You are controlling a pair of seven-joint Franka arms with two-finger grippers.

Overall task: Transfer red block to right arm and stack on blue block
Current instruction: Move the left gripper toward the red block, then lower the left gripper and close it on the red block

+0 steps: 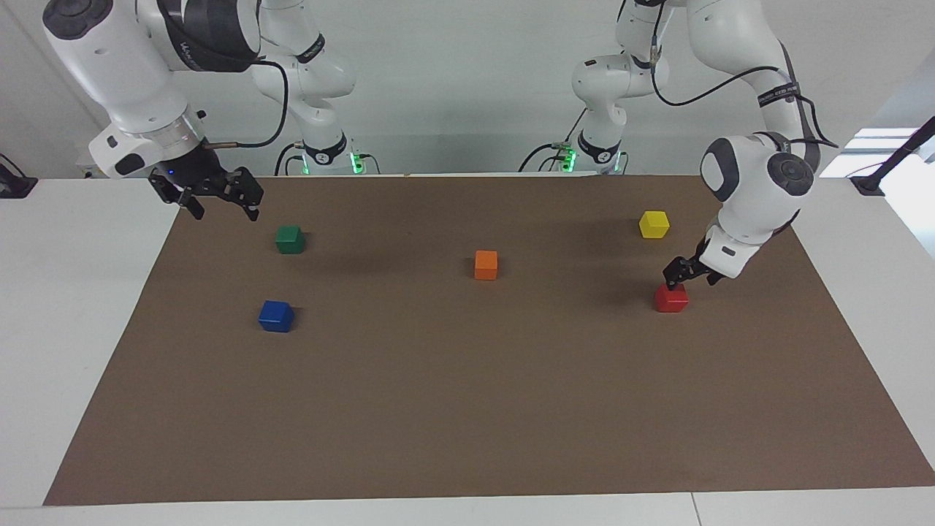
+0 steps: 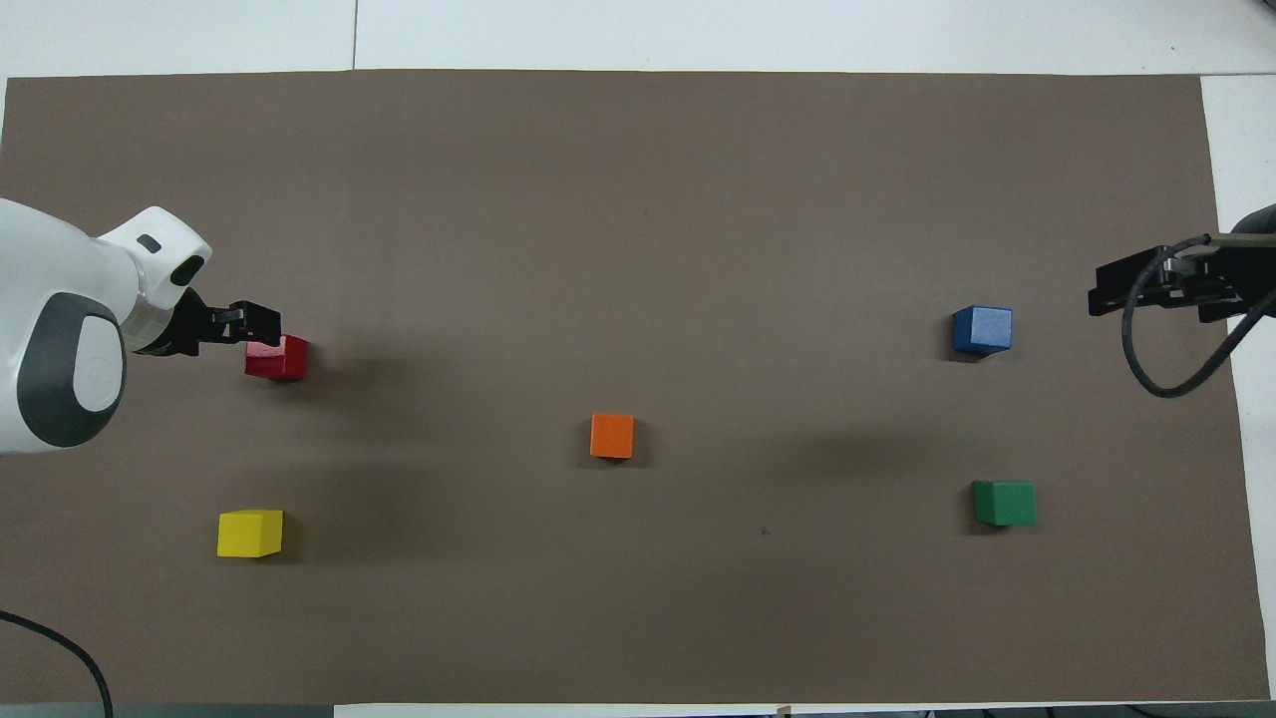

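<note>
The left gripper (image 1: 676, 279) hung directly over the red block (image 1: 670, 298), its jaws spread wide and its tips just above the block's top without clasping it. The block sat on the brown mat (image 1: 467, 409) toward the left arm's end, not far from that short edge, with the yellow block (image 1: 654, 223) nearer to the robots on the same end. The step in hand looked to be the pick-up, and doing it well would mean lowering straight down until the fingers straddled the cube on two opposite faces, square to them and not across a corner, then closing at mid-height. Gripping low on the fingertips would likely leave enough of the cube free for the other gripper to take at the handover. The right gripper (image 1: 215, 193) waited with its jaws wide, near the middle of the mat's short edge at the right arm's end, just past the blue block. The blue block (image 1: 276, 315) lay farther from the robots than the green one, toward the same short edge, with nothing on it. The orange block (image 1: 486, 264) stood near the mat's middle, well apart from both.
</note>
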